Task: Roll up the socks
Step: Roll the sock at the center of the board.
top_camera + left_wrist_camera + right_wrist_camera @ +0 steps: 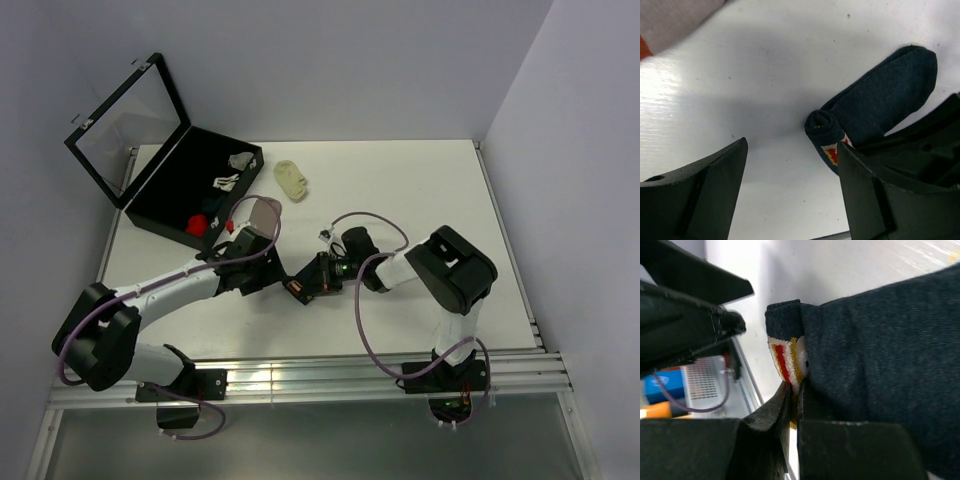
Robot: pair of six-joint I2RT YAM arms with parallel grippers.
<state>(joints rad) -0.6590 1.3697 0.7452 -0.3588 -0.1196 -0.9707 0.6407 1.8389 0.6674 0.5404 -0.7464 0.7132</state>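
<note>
Right end effector (794, 392) pinching navy sock (880, 340); white table (420, 190), grey walls (350, 60).

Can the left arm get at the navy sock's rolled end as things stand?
Likely yes: the left gripper is open right by the navy patterned ankle sock, nothing covering its rolled end.

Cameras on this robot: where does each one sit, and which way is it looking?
Top external: high behind the arms, looking down at the table; left arm and right arm show.
Left wrist: on the left arm, facing down at the navy sock; the open left pincer shows.
Right wrist: on the right arm, close against that sock; the right pincer pinches it.
Shared: both wrist views show the navy sock.
</note>
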